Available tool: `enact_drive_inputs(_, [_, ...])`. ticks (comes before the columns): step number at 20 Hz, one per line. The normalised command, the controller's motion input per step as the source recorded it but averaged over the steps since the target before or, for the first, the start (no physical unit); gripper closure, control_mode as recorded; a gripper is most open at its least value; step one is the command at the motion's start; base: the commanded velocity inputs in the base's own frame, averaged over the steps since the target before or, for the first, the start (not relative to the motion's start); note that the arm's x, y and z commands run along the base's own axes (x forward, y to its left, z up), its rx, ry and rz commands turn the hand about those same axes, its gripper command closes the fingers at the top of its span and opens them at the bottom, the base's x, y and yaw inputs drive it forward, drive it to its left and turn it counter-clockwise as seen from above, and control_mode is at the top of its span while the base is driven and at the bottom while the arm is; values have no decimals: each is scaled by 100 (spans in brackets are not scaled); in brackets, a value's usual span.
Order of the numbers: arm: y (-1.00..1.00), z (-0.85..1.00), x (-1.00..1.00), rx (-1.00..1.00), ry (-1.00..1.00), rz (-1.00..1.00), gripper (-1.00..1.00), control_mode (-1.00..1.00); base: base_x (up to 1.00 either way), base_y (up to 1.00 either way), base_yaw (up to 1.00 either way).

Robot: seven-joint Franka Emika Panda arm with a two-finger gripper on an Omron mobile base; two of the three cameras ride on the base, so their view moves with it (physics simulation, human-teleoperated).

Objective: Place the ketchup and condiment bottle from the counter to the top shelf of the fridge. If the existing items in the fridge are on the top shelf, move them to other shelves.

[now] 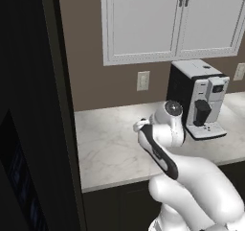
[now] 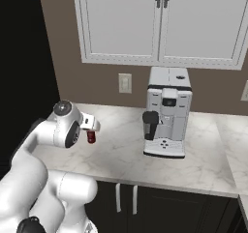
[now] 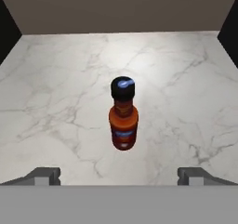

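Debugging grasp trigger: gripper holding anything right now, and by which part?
Nothing held. The gripper is open, above the upright condiment bottle, fingertips clear of it.

White marble counter [image 1: 110,148] against a brown wall [image 1: 95,43]; white upper cabinets [image 2: 160,24] above; wall outlet [image 2: 125,83]; coffee machine [image 2: 167,112] at right; dark lower cabinets [image 2: 160,203].

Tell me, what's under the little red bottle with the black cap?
The red bottle stands upright on the white marble counter. The spot right beneath its base is covered by the bottle itself. The open gripper hovers near it, not touching.
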Motion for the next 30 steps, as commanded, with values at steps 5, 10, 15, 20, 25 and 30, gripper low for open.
enact_drive_inputs(5, [-2,-9,34,0,0,0,-100,-100,0,0,0])
enact_drive_inputs(10, [-5,-17,5,0,0,0,-100,-100,0,0,0])
enact_drive_inputs(15, [0,-25,3,0,0,0,-100,-100,0,0,0])
enact_drive_inputs(20, [0,-21,21,0,0,0,-100,-100,0,0,0])
enact_drive_inputs(25, [0,-8,26,0,0,0,-100,-100,0,0,0])
enact_drive_inputs(30, [0,-1,19,0,0,0,-100,-100,0,0,0])
